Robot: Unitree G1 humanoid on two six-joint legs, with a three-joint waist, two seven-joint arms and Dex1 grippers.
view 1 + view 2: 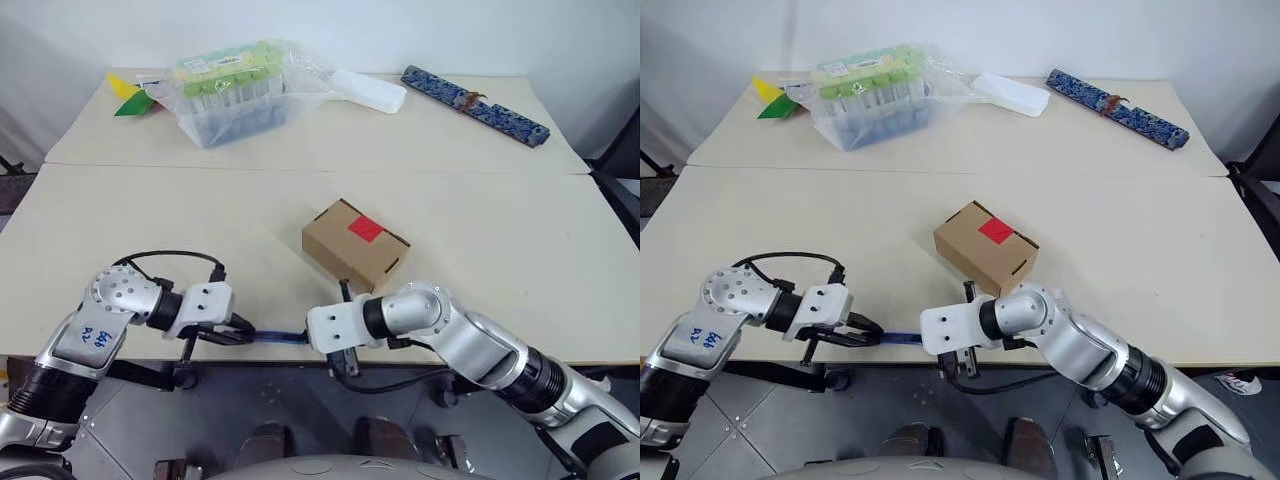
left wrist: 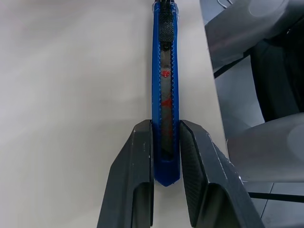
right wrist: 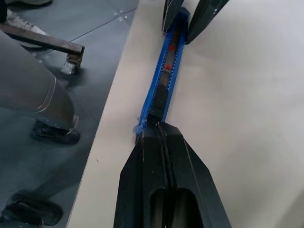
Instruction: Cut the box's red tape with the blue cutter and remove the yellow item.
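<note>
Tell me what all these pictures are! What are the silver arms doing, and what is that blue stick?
The silver arms belong to a robot. Two pictures come from cameras in its head, looking down at a table. The other two come from little cameras on its wrists, so you see black fingers up close.

The blue stick is a cutter, a small knife. The left gripper pinches one end of it. The right gripper is shut at the other end, at the table's near edge.

Further in sits a brown box with a red tape square on top, not yet cut. At the far side are a clear tub of green-capped tubes, a white case, a long blue patterned case and yellow and green paper.
</note>
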